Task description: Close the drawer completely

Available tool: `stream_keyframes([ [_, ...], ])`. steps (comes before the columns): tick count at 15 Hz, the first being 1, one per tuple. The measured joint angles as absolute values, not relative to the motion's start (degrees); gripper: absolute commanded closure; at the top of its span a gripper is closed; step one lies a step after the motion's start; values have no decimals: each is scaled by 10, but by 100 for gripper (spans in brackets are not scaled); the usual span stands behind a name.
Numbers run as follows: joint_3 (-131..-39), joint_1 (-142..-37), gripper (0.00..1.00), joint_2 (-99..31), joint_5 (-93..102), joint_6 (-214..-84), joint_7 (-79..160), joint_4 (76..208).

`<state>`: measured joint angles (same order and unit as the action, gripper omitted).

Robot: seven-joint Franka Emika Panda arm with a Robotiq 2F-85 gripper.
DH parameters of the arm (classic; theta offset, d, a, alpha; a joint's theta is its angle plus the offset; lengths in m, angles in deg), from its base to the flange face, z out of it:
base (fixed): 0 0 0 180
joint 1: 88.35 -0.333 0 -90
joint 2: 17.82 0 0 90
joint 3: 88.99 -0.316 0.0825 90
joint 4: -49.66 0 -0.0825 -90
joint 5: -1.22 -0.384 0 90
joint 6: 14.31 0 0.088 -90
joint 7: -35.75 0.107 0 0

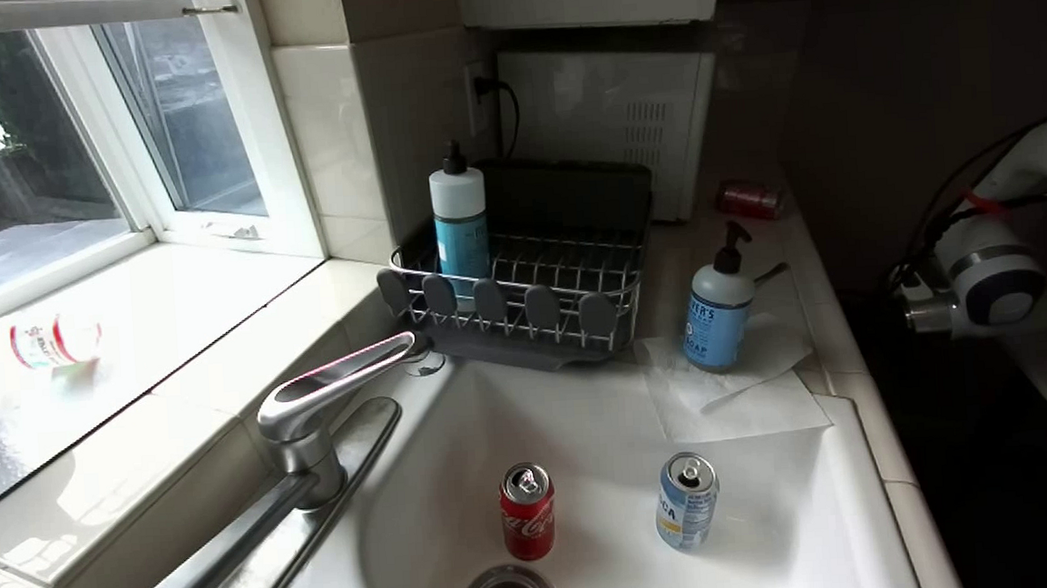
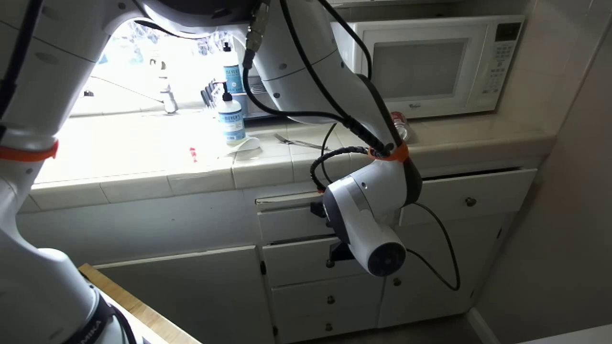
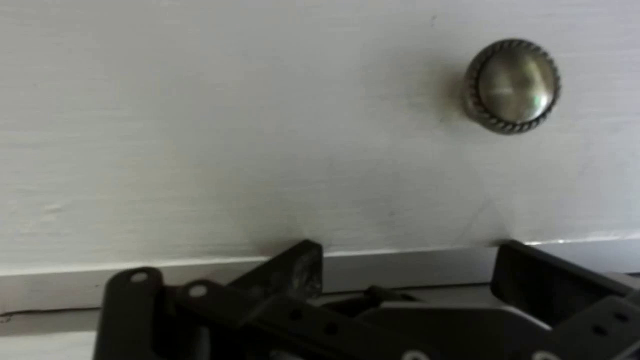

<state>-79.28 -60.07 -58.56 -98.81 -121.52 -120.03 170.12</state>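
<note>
While the gripper point(image 3: 407, 270) stands released, its fingers point(image 3: 309, 270) apart near the drawer point(image 3: 225, 135), the knob point(image 3: 515, 85) sits at its one o'clock in the wrist view.

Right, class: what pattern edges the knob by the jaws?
Twisted rope pattern around the knob, clearest in wrist view.

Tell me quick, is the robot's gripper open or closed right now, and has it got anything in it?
Gripper: open, its fingers spread apart by the edge of a drawer, holding nothing.
</note>
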Motion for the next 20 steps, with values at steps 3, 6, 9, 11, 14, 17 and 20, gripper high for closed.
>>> stream_keyframes([
  [3, -778, -612, 0, -591, -988, -1200, -1201, 1696],
  [6, -759, -632, 0, -591, -984, -1202, -1199, 1693],
  [9, -735, -670, 0, -577, -979, -1250, -1198, 1694],
  [11, -722, -699, 0, -558, -970, -1306, -1198, 1702],
  [14, -708, -738, 0, -517, -934, -1408, -1189, 1721],
  [17, -698, -767, 0, -457, -872, -1527, -1161, 1754],
  [20, -696, -791, 0, -382, -765, -1655, -1079, 1803],
])
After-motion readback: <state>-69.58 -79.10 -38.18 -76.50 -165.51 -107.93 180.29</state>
